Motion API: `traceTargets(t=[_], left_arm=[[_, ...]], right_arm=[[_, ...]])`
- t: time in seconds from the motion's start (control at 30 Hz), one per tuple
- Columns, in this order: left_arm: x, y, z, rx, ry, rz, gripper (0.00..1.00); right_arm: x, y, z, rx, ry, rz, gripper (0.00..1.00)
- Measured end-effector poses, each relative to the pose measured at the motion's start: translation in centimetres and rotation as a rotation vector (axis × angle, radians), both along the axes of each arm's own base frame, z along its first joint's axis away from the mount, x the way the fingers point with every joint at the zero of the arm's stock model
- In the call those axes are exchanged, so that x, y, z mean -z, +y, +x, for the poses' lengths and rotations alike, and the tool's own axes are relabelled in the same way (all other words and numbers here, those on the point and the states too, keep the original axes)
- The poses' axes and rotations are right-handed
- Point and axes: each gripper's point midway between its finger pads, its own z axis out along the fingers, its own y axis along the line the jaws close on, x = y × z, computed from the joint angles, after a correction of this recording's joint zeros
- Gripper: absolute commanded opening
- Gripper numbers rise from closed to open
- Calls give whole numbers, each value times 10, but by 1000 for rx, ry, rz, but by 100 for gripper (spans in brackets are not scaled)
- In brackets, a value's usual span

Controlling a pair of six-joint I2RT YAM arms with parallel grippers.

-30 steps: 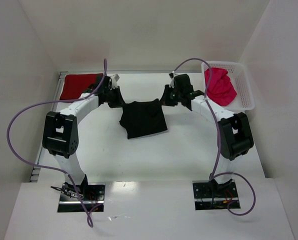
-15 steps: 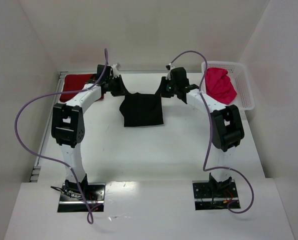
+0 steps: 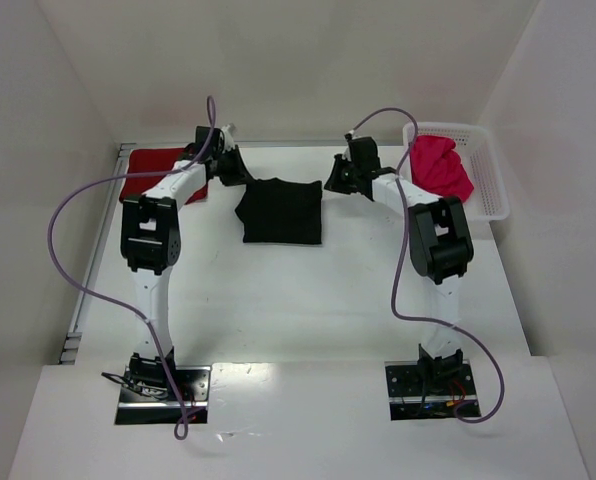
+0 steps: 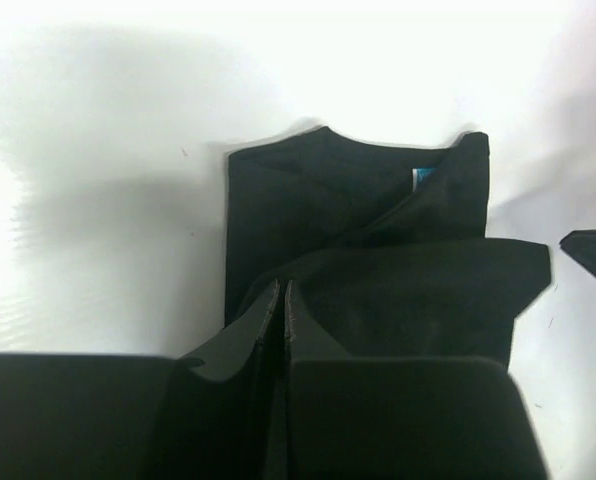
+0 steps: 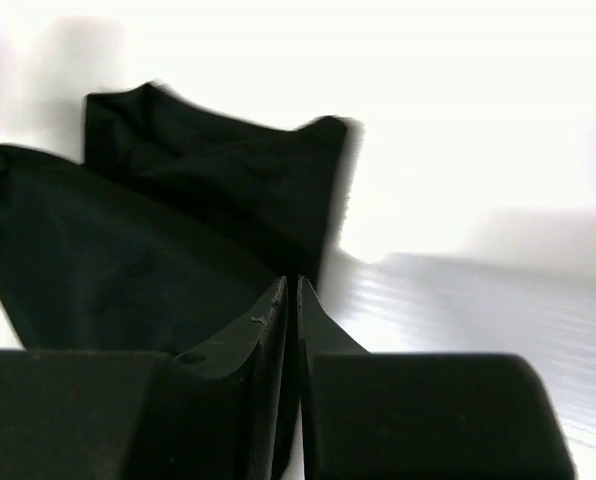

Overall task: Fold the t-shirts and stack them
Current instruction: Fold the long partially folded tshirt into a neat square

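At the far left of the surface the dark red t-shirt lies flat, partly hidden by the left arm. Just beside it the left end effector is closed, its fingers apparently pinching the raised top layer of the black t-shirt, which lies half-folded at the middle rear of the surface. The right end effector is closed just off the opposite corner of the same layer. To finish this fold well, I judge both should grip the layer, lower together, keep it taut between them, line its edge up with the collar edge beneath, and let go only once the cloth lies flat, or a corner may drag back. At far right the pink-red t-shirt sits bunched in the white basket, not yet folded.
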Motion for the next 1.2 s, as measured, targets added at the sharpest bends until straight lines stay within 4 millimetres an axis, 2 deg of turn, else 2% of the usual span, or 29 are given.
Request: traceTargets(t=[0.07, 0.13, 0.2, 0.23, 0.27, 0.33, 0.37, 0.4, 0.47, 0.57, 0.67, 0.7, 0.8, 0.9, 0.93, 0.97, 1.03, 1.1, 1.2], left_arm=[[-1, 2, 4, -5, -6, 0, 8], [-1, 4, 6, -8, -9, 0, 16], [4, 5, 7, -9, -2, 0, 40], [6, 6, 8, -10, -1, 0, 48], [10, 6, 8, -12, 6, 0, 61], [17, 7, 10, -12, 18, 1, 73], [21, 8, 11, -15, 23, 3, 75], [24, 9, 12, -20, 27, 9, 77], [28, 14, 11, -35, 41, 22, 79], [24, 24, 12, -63, 27, 40, 80], [8, 31, 8, -76, 6, 49, 81], [-1, 33, 7, -76, -10, 47, 81], [-32, 33, 1, -52, -71, 31, 81], [-61, 23, -15, 9, -134, -14, 61], [-68, 19, -21, 40, -156, -27, 51], [-72, 14, -29, 69, -164, -41, 35], [-76, 1, -37, 131, -184, -58, 23], [-72, -17, -45, 188, -185, -74, 16], [-56, -46, -64, 271, -162, -93, 15]], right_arm=[[1, -7, 4, 19, -2, -6, 13], [2, -14, 10, 36, -6, -10, 13], [5, -17, 13, 46, -5, -14, 13], [5, -18, 16, 49, -8, -14, 15], [7, -18, 19, 50, -7, -14, 18], [8, -16, 23, 47, -10, -11, 23], [8, -15, 25, 45, -12, -9, 25], [8, -14, 26, 42, -14, -8, 31], [6, -12, 26, 30, -17, -1, 34], [1, -7, 25, 3, -28, 15, 36], [-6, 0, 21, -36, -31, 44, 36], [-9, 3, 19, -54, -33, 56, 36], [-16, 12, 13, -118, -39, 88, 25], [-17, 18, 0, -169, -32, 115, 11], [-16, 20, -4, -184, -27, 127, 8], [-15, 23, -9, -200, -19, 140, 3], [-15, 29, -15, -229, -11, 163, 1], [-16, 36, -21, -262, -3, 182, 1], [-19, 51, -29, -309, -3, 201, 1]])
